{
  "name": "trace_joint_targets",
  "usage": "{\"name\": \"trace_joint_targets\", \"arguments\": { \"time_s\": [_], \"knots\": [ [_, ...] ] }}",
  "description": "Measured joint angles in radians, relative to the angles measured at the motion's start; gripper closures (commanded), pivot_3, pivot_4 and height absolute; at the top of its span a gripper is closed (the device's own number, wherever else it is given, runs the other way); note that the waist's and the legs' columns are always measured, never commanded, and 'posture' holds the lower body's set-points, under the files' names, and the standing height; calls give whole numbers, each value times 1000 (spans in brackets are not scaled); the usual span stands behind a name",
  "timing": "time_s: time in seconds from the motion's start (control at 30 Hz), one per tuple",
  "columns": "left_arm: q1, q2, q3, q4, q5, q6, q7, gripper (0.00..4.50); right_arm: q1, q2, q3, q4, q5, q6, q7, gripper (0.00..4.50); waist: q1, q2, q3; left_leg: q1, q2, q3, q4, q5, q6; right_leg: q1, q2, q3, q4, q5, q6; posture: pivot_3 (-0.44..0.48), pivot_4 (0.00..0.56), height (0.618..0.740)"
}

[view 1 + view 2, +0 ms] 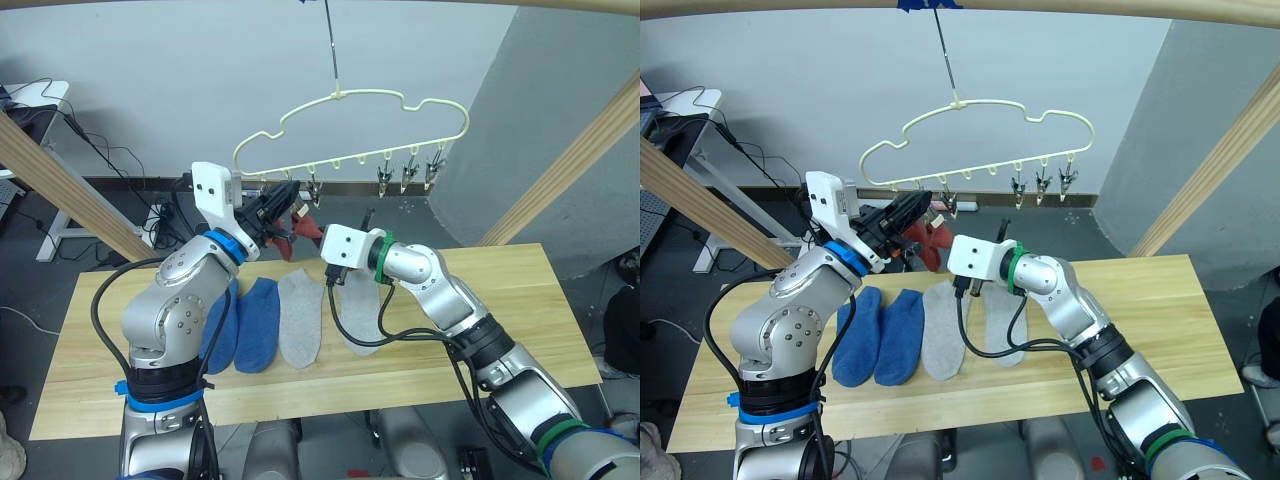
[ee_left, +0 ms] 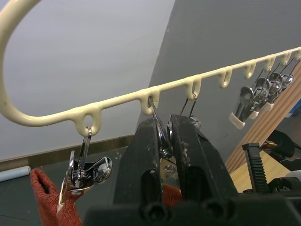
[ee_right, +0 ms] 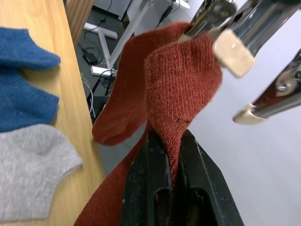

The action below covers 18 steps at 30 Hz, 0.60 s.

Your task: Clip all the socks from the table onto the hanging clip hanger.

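The pale yellow clip hanger (image 1: 352,128) hangs above the table (image 1: 520,300). My left gripper (image 2: 164,128) is shut on a metal clip (image 2: 163,141) in the hanger's row, squeezing it. Right below it, my right gripper (image 3: 171,141) is shut on a rust red sock (image 3: 181,80) and holds its top edge up at that clip. A second rust red sock (image 2: 47,200) hangs from the neighbouring clip (image 2: 84,172). Two blue socks (image 1: 240,325) and two light grey socks (image 1: 300,318) lie side by side on the table.
Three free clips (image 1: 410,172) hang at the hanger's right end. Slanted wooden poles (image 1: 60,185) stand at the left and right of the table (image 1: 570,165). Bare tabletop lies to the right of the socks.
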Motion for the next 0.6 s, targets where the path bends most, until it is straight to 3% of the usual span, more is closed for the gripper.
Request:
{"name": "trace_joint_targets", "arguments": {
  "time_s": [0.3, 0.53, 0.57, 0.6],
  "knots": [
    [3, 3, 0, 0, 0, 0, 0, 4418, 0, 24, -6, 0, 0, -7, -10, 4500, 0, 0, 0, 0, 0, 0, 2, 0, 0, 0, 0, 0, 1, 0, 0, -209, 281, 740],
    [16, 3, 12, -3, -8, 1, 2, 2139, -10, 47, -18, 0, 1, -7, -11, 4500, 0, 0, 0, 0, 0, 0, 4, 0, 0, 0, 0, 0, 3, 0, 0, -203, 278, 740],
    [22, 5, 12, -4, -15, 4, 0, 1858, -14, 50, -19, 0, 1, -7, -11, 4500, 0, 0, 0, 0, 0, 0, 4, 0, 0, 0, 0, 0, 3, 0, 0, -203, 278, 740],
    [25, 6, 12, -6, -21, 7, -1, 1858, -17, 53, -21, 0, 1, -7, -11, 4500, 0, 0, 0, 0, 0, 0, 4, 0, 0, 0, 0, 0, 3, 0, 0, -203, 278, 740]
  ]
}}
